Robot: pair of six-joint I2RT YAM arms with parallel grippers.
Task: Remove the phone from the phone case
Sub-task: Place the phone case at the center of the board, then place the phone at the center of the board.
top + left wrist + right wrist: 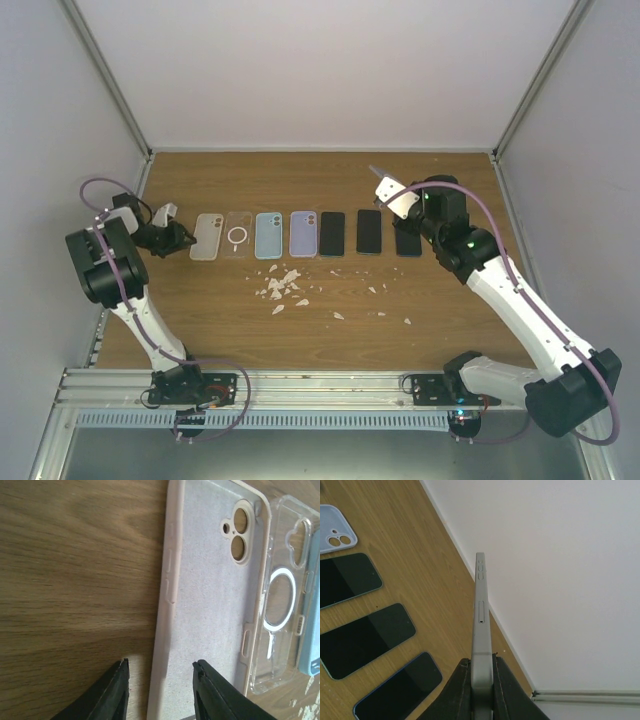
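Holding the phone (481, 605) clear of its empty case (215, 605), the right gripper (481, 661) is clamped on it; the left gripper (161, 663) is parted, letting the case lie.

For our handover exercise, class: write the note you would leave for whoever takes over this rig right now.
Left gripper: fingers open, straddling the near rim of the beige case, not clamping it.
Right gripper: shut on the phone, held edge-on and raised above the far right of the table.
Beige case: empty, lying inside up, leftmost in the row.
Done: the phone is out of the case.
Left: probably set the phone down, perhaps beside the three phones lying screen up, and draw the left arm clear.
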